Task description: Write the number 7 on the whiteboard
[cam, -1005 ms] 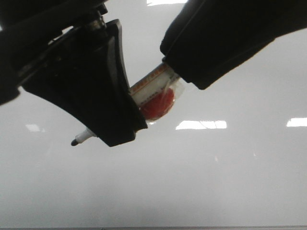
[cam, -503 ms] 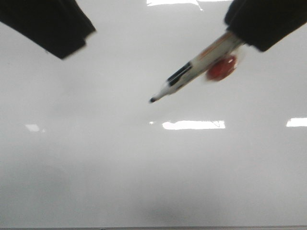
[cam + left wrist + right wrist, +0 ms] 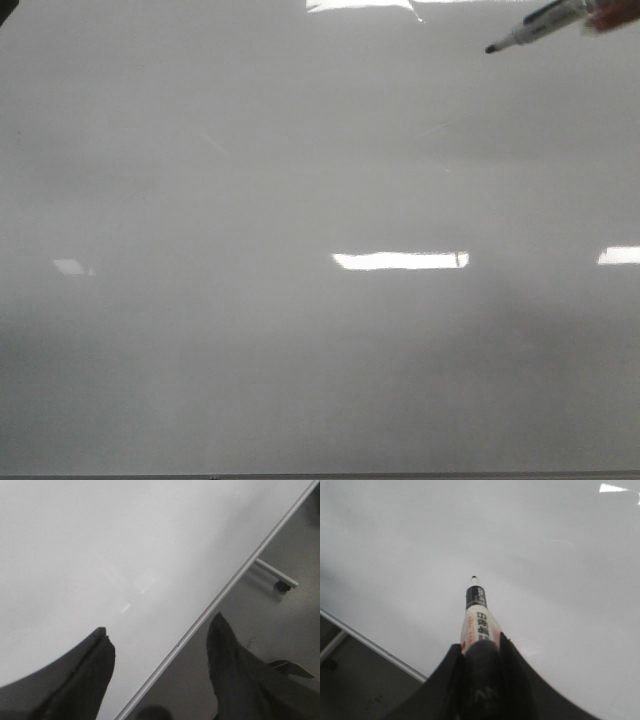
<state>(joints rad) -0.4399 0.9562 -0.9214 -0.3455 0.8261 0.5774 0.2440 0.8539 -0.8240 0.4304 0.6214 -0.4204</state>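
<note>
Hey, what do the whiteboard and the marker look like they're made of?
The whiteboard looks like a smooth, glossy coated panel: it mirrors bright ceiling lights. Its edge trim looks like pale metal, though plastic is possible. The marker seems to be a plastic barrel with a printed label and a dark tip.

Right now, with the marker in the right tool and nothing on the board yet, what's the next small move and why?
Probably lower the marker until its tip meets the whiteboard, ready for the 7's short top stroke. The right tool is shut on the uncapped marker, tip pointing at the board. The front view shows no black line anywhere, and the tip seems to hover clear of the surface. The left tool is open and idle.
</note>
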